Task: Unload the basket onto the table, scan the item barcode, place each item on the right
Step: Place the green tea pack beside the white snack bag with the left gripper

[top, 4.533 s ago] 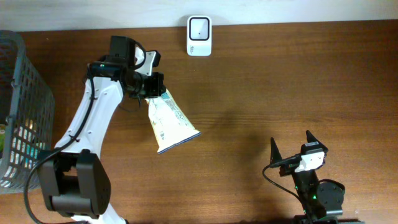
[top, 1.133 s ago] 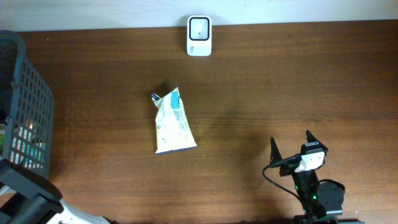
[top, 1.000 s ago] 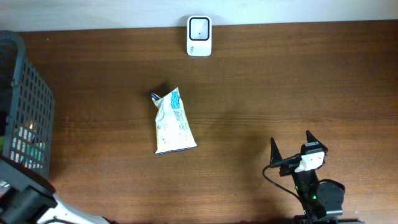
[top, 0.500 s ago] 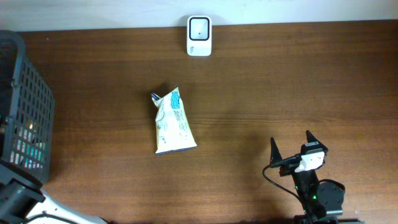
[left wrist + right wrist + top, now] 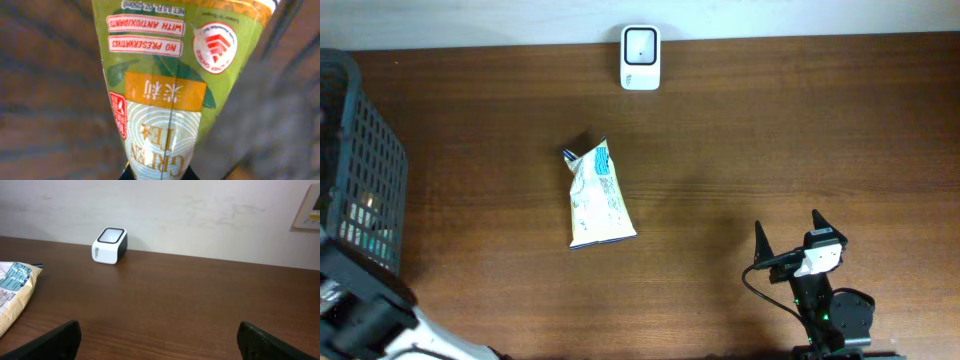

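Observation:
A green and white green-tea pack (image 5: 165,75) fills the left wrist view, its print upside down and no barcode showing. My left gripper (image 5: 157,176) is shut on its narrow lower end, dark jaw tips just showing on either side. The left arm (image 5: 360,320) appears in the overhead view, at the bottom left by the basket (image 5: 382,160). The white scanner (image 5: 640,58) stands at the table's far edge, also in the right wrist view as the scanner (image 5: 109,245). My right gripper (image 5: 787,225) rests open near the front right, the same gripper (image 5: 160,340) holding nothing.
A white and blue snack bag (image 5: 598,197) lies flat on the wooden table left of centre; the bag (image 5: 12,292) is at the left edge in the right wrist view. The dark mesh basket at the far left holds several packaged goods. A pale wall backs the table.
The left arm, which held the snack bag near the scanner earlier, has left it on the table and gone to the basket. Over the last second it moved fast.

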You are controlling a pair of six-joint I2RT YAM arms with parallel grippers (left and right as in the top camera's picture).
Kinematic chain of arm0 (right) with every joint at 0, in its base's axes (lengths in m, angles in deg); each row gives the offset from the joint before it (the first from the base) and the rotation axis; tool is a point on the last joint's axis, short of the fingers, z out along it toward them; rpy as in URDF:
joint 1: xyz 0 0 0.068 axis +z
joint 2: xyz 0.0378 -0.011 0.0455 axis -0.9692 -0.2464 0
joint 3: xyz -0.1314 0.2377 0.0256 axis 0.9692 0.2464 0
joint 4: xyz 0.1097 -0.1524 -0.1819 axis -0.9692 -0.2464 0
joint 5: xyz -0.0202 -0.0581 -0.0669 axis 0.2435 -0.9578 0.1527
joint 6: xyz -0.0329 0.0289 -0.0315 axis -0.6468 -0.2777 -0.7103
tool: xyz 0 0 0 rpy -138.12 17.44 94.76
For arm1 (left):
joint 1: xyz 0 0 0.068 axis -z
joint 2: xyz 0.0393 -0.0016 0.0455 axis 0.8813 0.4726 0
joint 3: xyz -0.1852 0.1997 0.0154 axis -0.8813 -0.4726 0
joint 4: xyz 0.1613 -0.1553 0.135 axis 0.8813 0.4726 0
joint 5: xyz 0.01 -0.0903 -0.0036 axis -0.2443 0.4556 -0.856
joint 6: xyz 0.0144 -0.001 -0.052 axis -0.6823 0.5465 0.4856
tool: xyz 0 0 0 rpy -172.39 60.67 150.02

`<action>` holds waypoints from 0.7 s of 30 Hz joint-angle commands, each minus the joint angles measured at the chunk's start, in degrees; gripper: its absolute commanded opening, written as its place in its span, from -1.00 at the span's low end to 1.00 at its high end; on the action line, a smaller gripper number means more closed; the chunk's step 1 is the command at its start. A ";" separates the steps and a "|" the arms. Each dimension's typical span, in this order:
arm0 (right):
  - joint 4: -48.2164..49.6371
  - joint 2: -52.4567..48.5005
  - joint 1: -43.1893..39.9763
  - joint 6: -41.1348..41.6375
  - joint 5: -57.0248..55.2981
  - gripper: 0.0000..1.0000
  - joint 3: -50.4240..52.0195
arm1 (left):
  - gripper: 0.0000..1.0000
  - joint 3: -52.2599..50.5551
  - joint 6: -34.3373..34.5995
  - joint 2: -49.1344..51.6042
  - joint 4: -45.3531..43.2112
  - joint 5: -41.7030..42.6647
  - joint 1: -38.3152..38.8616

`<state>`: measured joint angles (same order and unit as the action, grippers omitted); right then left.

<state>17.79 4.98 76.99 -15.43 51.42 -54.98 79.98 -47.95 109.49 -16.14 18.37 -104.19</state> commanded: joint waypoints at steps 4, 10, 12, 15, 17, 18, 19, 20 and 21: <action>-0.33 0.37 -0.13 0.42 -0.09 0.97 0.31 | -1.00 6.82 30.16 -22.49 5.07 8.48 10.43; -0.35 0.37 -0.13 0.42 -0.11 0.97 0.31 | -1.00 -0.50 35.26 -17.86 25.97 16.96 31.08; -0.35 0.37 -0.13 0.42 -0.09 0.97 0.31 | -1.00 -7.61 35.67 -14.67 25.42 11.28 38.18; -0.35 0.37 -0.13 0.39 -0.09 0.97 0.31 | -1.00 -19.58 44.06 -10.08 21.03 -0.94 43.89; -0.35 0.37 -0.13 0.42 -0.11 0.97 0.31 | -1.00 -25.00 46.66 -8.46 15.74 0.37 44.63; -0.35 0.37 -0.13 0.42 -0.09 0.96 0.31 | -1.00 -27.34 47.01 -8.09 12.46 4.26 44.98; -0.35 0.37 -0.13 0.42 -0.09 0.97 0.31 | -1.00 -28.79 47.01 -7.91 10.01 8.44 45.48; -0.35 0.37 -0.13 0.42 -0.09 0.97 0.31 | -0.99 -29.70 46.99 -7.89 8.33 11.10 46.16; -0.35 0.37 -0.13 0.39 -0.09 0.97 0.31 | -0.91 -29.86 46.99 -7.89 8.02 11.56 46.99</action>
<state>17.77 4.98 76.99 -15.43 51.42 -54.98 50.78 -2.99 102.12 -6.20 24.05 -59.21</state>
